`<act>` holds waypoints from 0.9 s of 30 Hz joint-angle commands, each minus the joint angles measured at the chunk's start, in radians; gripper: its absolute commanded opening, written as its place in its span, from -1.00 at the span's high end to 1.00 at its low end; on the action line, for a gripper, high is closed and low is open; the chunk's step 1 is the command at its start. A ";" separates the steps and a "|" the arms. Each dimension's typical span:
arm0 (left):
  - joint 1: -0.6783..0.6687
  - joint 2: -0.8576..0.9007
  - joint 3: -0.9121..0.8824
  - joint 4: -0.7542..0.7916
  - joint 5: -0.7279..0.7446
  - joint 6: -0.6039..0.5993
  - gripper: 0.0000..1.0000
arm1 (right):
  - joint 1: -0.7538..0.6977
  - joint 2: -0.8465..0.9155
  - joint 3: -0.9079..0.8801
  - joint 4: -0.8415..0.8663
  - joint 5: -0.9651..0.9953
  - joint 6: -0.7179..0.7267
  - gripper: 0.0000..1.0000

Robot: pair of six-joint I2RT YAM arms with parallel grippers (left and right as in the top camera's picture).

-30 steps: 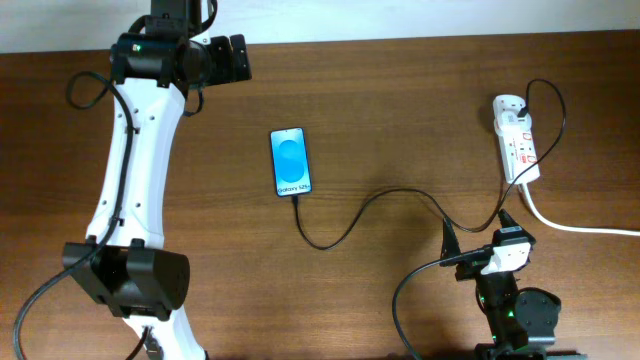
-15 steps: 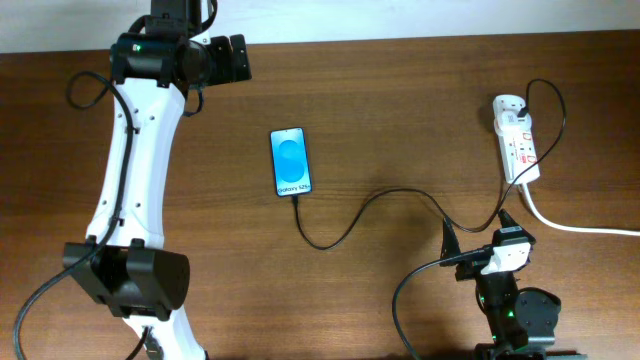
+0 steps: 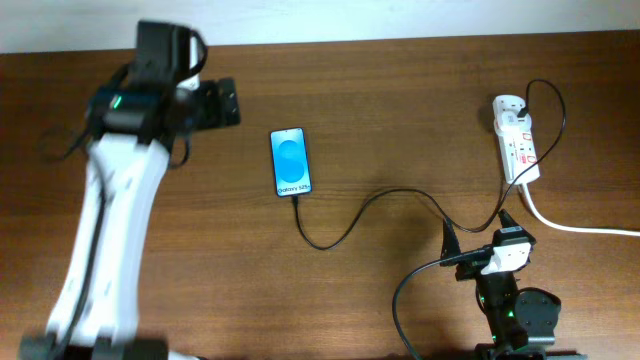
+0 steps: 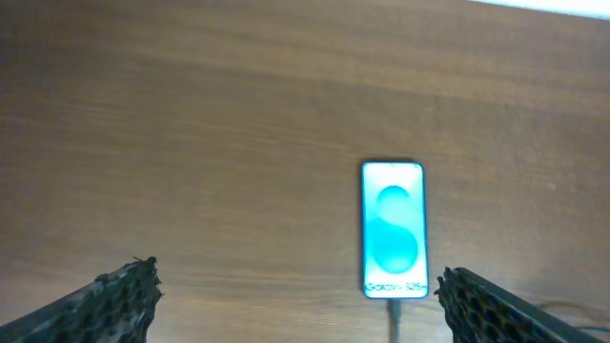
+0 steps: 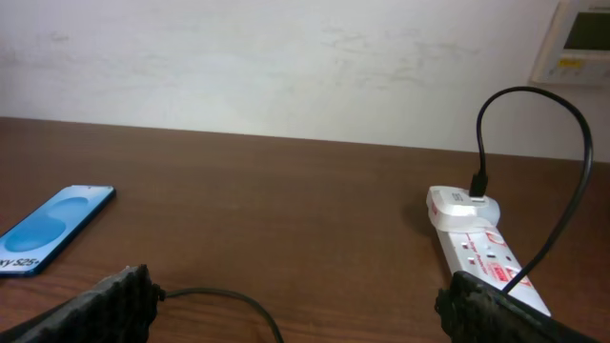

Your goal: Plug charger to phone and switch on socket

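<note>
The phone (image 3: 290,162) lies flat mid-table with its blue screen up. It also shows in the left wrist view (image 4: 392,231) and the right wrist view (image 5: 48,229). The thin black charger cable (image 3: 345,228) meets the phone's bottom edge, curls right and runs up to the far end of the white socket strip (image 3: 517,140). My left gripper (image 3: 230,105) is open and empty, hovering left of the phone, which sits ahead of its right finger (image 4: 305,305). My right gripper (image 3: 477,237) is open and empty over the cable, near the front edge.
The thick white cord (image 3: 585,229) leaves the socket towards the right edge. In the right wrist view the socket (image 5: 481,243) lies ahead right with the cable (image 5: 224,300) crossing between my open fingers (image 5: 305,310). A white wall stands behind the table.
My left arm has swung, blurred, bringing its gripper from the table's far edge towards the front, level with the phone's top. The right arm, phone and cable have not moved.
</note>
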 commanded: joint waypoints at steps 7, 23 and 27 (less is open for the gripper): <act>0.000 -0.646 -0.534 0.352 -0.106 0.038 -0.99 | -0.003 -0.010 -0.005 -0.006 0.005 0.003 -0.97; 0.088 -1.488 -1.675 1.237 -0.026 0.489 -0.99 | -0.003 -0.010 -0.005 -0.006 0.005 0.003 -0.97; 0.111 -1.667 -1.754 1.138 -0.020 0.514 -0.98 | -0.003 -0.010 -0.005 -0.006 0.005 0.003 -0.97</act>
